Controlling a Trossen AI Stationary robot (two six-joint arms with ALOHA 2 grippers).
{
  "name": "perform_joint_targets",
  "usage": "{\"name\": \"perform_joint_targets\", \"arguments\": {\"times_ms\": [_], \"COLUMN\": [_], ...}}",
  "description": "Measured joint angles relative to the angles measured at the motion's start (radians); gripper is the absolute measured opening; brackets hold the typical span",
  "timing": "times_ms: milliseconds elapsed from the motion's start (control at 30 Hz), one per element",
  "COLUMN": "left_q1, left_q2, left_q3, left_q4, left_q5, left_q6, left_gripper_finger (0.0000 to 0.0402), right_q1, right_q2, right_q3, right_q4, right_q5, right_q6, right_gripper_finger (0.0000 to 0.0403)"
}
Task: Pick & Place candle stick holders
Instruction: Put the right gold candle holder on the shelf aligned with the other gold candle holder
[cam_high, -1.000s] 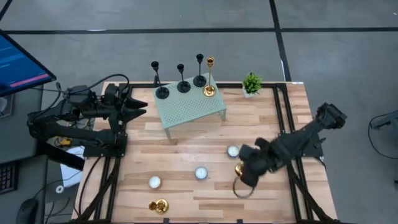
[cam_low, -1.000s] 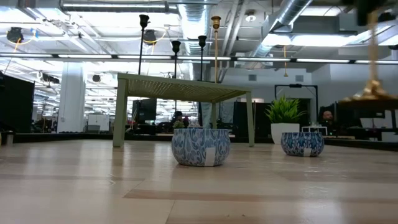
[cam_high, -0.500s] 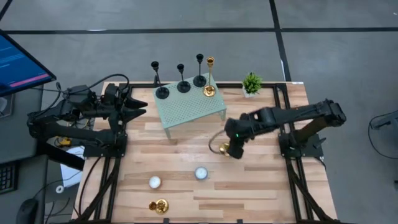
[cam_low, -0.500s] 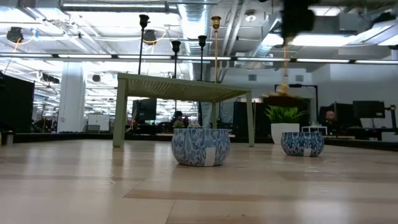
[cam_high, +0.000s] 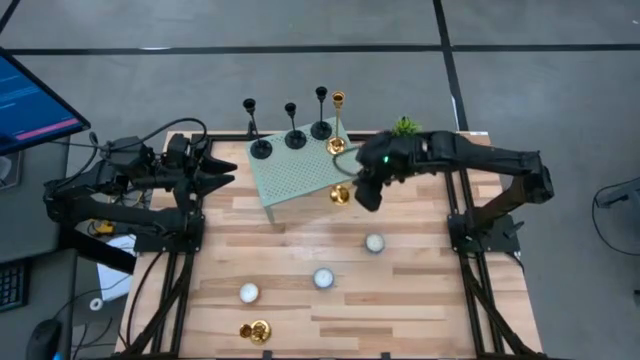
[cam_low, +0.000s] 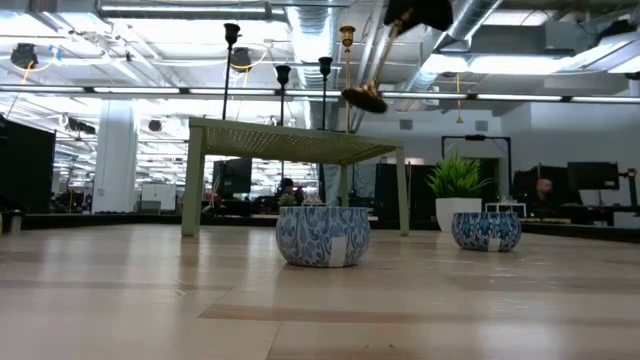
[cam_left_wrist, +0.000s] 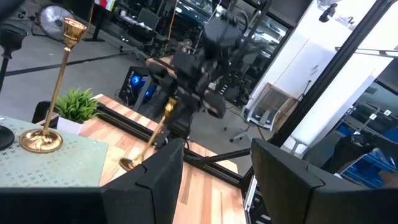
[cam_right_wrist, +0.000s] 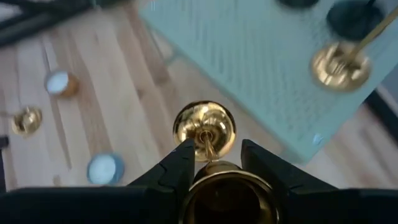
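We note pale wood bench (cam_high: 300, 250), grey floor, lit open hall beyond, right tool (cam_high: 366, 188) clamping gold holder (cam_high: 341, 194), left tool (cam_high: 222, 172) parted, idle.

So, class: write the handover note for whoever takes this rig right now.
Right gripper: fingers shut on a gold holder, carried tilted in the air at the green stand's edge.
Left gripper: fingers open, empty, waiting at the table's left.
Done: three black holders and a tall gold one stand on the stand.
Left: set down the carried holder; the squat gold holder is on the table's near edge.
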Motion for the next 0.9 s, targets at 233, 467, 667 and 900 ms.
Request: {"name": "perform_joint_targets", "arguments": {"times_ms": [233, 467, 667, 900], "left_q1": [0.000, 0.000, 0.000, 0.000], "left_q2": [0.000, 0.005, 0.017, 0.031], "left_q3": [0.000, 0.000, 0.000, 0.000], "left_q4": [0.001, 0.007, 0.024, 0.039], "left_q5": [0.000, -0.021, -0.022, -0.022], "left_q6": [0.000, 0.000, -0.002, -0.003], "left_gripper_finger": [0.0190, 0.0190, 0.0190, 0.0190], "right_q1": [-0.075, -0.114, -0.109, -0.112], "right_q2": [0.000, 0.089, 0.234, 0.390], "right_q3": [0.054, 0.061, 0.208, 0.457], "right_q4": [0.138, 0.233, 0.182, 0.032], "right_q5": [0.030, 0.027, 0.114, 0.128], "right_q6": [-0.078, -0.115, -0.201, -0.282], "right_gripper_finger": [0.0112, 0.0112, 0.0112, 0.0112]}}
